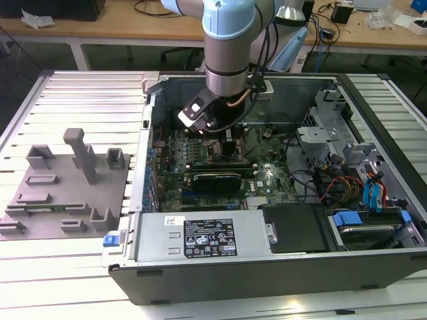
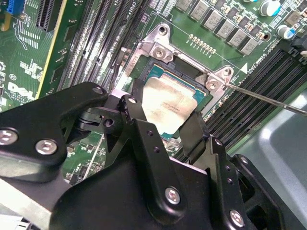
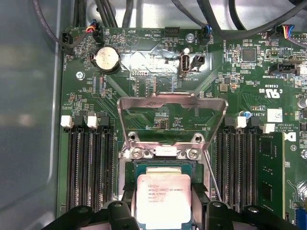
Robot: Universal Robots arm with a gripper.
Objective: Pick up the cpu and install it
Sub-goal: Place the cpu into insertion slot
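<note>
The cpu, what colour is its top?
The cpu is pale silver on top, seen best in the first wrist view.

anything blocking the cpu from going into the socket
Nothing visible does. The load plate stands open, off the socket, and the cpu, held in the gripper, is right at the open socket with no cable across it.
</note>
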